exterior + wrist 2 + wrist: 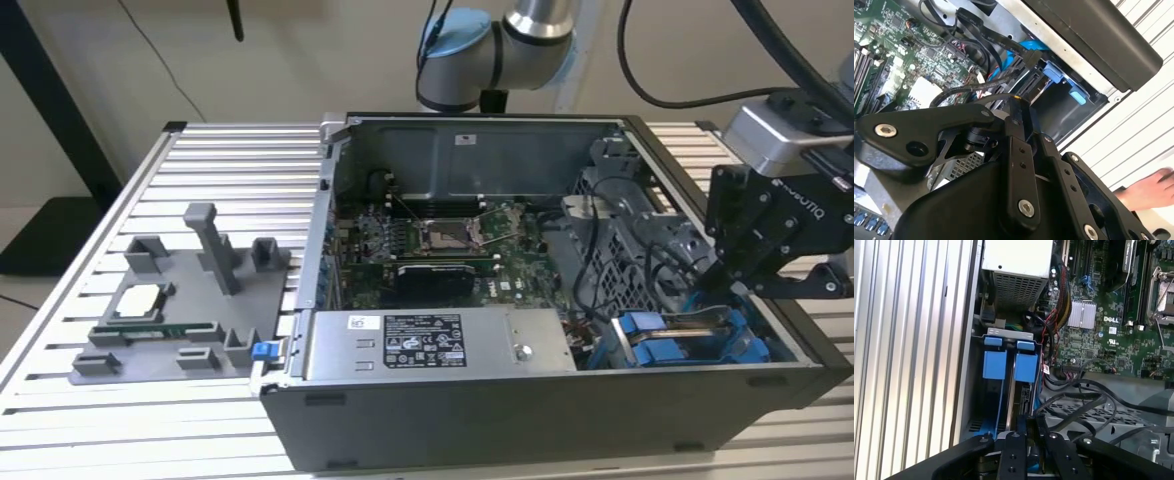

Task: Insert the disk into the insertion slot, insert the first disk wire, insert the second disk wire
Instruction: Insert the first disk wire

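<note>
The disk stands on edge in its blue carrier inside the insertion slot of the grey drive cage, at the case's corner on the exterior view's right. A black connector on a blue wire sits at the disk's end. My gripper hangs right over the cage, also seen in the exterior view. Its fingers are close together, and a black disk wire runs up to their tips. The grip point itself is hidden.
The open computer case lies on a slatted table. It holds the motherboard, a labelled power-supply box and loose black cables. A grey fixture tray sits at the exterior view's left. A person's hand rests on the table.
</note>
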You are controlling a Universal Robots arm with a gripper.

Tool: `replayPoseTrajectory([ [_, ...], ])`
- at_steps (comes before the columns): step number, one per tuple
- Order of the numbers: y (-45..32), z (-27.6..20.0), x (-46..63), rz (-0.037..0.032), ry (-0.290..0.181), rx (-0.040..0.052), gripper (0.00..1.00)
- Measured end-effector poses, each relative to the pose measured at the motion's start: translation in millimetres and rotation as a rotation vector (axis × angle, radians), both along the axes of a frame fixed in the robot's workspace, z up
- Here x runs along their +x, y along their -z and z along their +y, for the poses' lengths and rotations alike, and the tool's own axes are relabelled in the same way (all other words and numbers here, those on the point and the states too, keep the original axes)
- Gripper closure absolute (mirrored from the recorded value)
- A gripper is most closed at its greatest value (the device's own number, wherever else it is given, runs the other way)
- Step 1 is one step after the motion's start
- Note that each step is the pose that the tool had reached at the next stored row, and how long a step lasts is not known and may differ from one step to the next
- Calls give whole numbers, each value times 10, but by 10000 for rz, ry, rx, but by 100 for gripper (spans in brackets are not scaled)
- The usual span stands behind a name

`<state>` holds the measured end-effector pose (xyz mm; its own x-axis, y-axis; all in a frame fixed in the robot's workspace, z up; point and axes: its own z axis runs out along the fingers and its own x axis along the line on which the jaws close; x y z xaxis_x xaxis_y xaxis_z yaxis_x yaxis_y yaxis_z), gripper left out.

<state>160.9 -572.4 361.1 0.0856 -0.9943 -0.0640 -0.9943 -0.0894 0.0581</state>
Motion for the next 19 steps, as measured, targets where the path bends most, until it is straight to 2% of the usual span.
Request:
replayPoseTrajectory([
  [19,124,0,31,2,543,0,100],
])
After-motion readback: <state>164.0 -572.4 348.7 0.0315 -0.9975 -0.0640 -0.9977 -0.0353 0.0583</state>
